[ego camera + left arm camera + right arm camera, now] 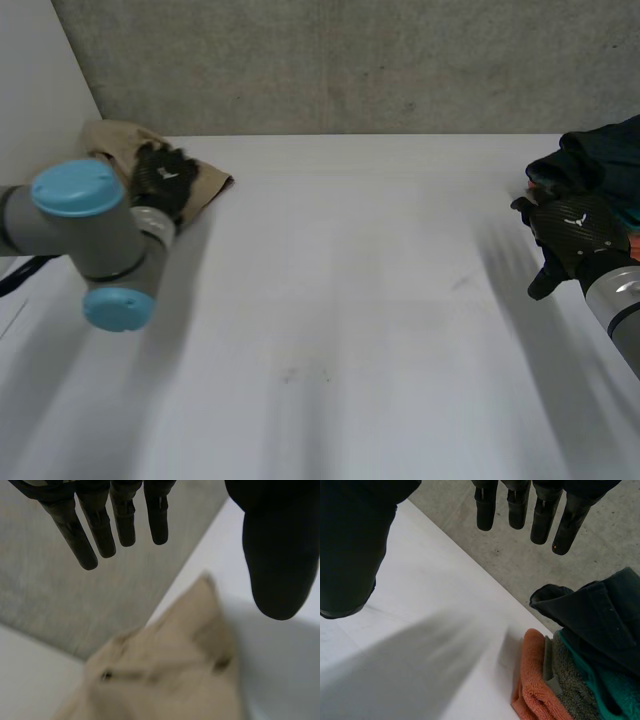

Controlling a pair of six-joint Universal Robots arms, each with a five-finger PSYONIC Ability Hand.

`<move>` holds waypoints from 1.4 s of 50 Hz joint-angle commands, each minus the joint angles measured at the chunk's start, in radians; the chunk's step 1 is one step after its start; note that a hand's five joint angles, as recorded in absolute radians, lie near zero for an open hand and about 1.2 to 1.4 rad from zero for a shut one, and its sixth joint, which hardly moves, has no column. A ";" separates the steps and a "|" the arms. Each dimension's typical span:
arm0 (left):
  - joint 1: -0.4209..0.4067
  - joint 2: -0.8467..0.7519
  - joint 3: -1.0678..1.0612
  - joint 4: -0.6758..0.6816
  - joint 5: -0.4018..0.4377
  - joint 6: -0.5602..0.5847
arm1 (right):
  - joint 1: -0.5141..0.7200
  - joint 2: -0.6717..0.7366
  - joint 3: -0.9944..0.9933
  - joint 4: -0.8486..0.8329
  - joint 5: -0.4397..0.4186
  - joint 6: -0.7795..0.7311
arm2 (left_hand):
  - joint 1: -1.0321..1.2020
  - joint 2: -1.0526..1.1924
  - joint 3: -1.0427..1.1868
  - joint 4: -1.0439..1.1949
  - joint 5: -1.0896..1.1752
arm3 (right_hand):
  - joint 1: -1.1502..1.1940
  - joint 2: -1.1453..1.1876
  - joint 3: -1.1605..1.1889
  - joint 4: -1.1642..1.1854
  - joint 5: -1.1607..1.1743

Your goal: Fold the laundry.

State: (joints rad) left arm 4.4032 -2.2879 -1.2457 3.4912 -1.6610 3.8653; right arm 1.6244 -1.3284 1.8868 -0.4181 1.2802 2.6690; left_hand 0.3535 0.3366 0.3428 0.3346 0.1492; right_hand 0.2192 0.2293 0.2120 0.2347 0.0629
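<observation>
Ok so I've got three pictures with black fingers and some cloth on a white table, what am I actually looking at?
This is a robot with two arms at a white table, and each arm ends in a black robot hand. The wide picture comes from a camera behind and between the arms, looking down. The other two come from cameras on the wrists, looking along each palm, so the fingers hang in from the top. The left robot hand is over a beige cloth at the table's far left corner. Its wrist camera shows straight fingers above that cloth. The right robot hand is beside a pile of laundry: a dark garment over an orange towel and a teal towel. Both hands are open and hold nothing.
</observation>
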 commanded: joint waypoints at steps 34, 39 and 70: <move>-0.247 0.103 0.081 0.172 0.015 -0.272 | -0.006 0.020 0.018 -0.005 0.017 0.000 | 1.043 1.060 1.054 1.062 1.073 | -0.045 -0.055 -0.038 -0.060 -0.063; -0.431 0.096 0.156 0.170 0.009 -0.441 | -0.012 0.012 0.000 -0.013 0.024 0.008 | 1.043 1.060 1.054 1.062 1.073 | -0.045 -0.055 -0.038 -0.060 -0.063; -0.493 0.264 -0.075 -0.023 0.043 -0.537 | -0.014 -0.057 -0.046 0.215 0.082 0.046 | -0.081 -0.064 -0.071 -0.062 -0.051 | -0.045 -0.055 -0.038 -0.060 -0.063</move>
State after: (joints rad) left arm 3.7669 -2.2166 -1.1233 3.5474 -1.6174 3.2843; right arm 1.5944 -1.3321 1.8650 -0.3742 1.3506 2.6851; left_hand 0.2963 0.2717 0.2792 0.2744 0.0848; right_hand 0.2192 0.2293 0.2120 0.2347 0.0629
